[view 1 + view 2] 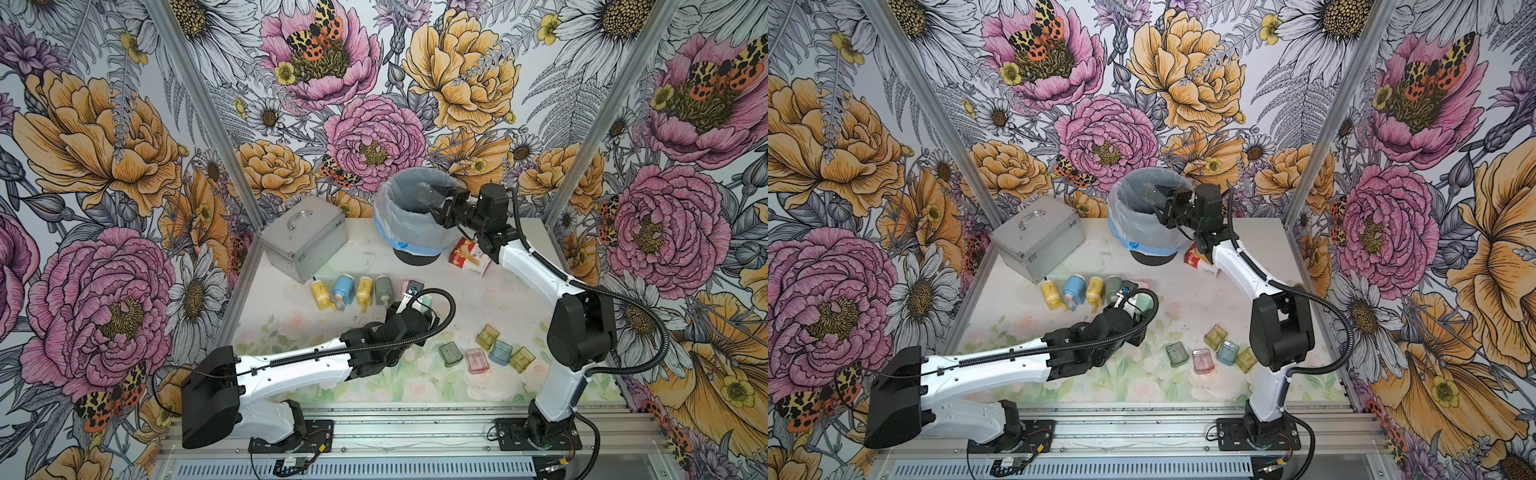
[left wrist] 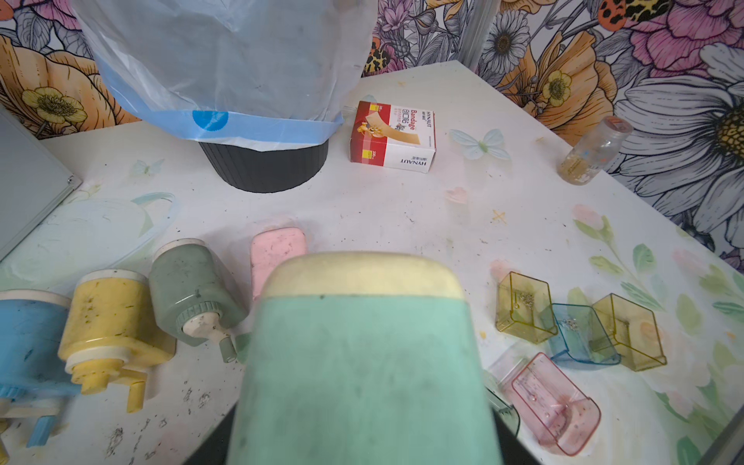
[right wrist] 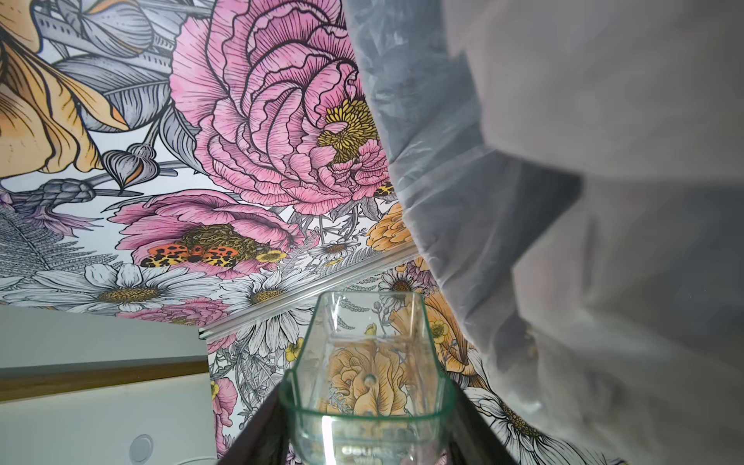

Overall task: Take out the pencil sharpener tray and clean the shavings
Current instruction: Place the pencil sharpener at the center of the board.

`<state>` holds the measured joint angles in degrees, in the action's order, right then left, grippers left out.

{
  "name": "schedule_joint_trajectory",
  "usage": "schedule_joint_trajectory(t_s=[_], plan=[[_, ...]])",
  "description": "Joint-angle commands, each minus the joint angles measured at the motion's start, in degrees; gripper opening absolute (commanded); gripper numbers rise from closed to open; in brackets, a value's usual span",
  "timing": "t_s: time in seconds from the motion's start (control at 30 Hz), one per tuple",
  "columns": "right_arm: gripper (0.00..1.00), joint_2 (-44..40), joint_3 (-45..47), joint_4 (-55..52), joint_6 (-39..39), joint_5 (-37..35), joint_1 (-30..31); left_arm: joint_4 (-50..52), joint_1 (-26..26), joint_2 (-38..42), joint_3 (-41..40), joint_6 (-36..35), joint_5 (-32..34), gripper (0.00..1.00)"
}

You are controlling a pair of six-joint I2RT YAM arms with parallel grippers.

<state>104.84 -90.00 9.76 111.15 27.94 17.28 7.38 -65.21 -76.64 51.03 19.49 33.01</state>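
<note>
— Plastic, clear with a green tint, is what your right claw [image 1: 435, 203] is clamped on. That is the tray [image 3: 368, 378], pinched at one end between narrow jaws.

— Why hold it out there?

— You have it over the mouth of the lined bin [image 1: 399, 226], just ahead of the claw, so anything that drops lands in the liner and not on the counter [image 1: 478, 299]. In the right wrist view I see no flecks left inside it, so I'd judge the emptying is about done.

— And my left?

— Your left claw [image 1: 415, 301] is closed around the mint-green sharpener [image 2: 362, 362], probably the body that tray came from. You're likely holding it so the tray can slide back in without a second pick-up.

— What's around it?

— To one side of that claw, four other sharpeners [image 1: 365, 289] lie in a row, with a pink one [image 2: 277, 245] just ahead of the claw. To the other side, five tinted trays [image 1: 476, 360] sit loose, well apart from any body. Dark shavings [image 2: 116, 437] speckle the counter close to that claw, so I'd say you have wiping left to do.
</note>
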Motion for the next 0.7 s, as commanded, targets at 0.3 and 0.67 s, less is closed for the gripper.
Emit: schedule_joint_trajectory(t_s=[0.3,0.67], plan=[[0.35,-2.2,-0.9,2.1,-10.5,2.2,-0.4,-8.0,4.1,-1.7,0.8,-2.2,-4.1,0.26],[0.35,-7.4,-1.5,-9.4,-29.7,2.8,-0.8,-13.5,7.4,-6.4,0.2,-3.9,-8.8,0.26]])
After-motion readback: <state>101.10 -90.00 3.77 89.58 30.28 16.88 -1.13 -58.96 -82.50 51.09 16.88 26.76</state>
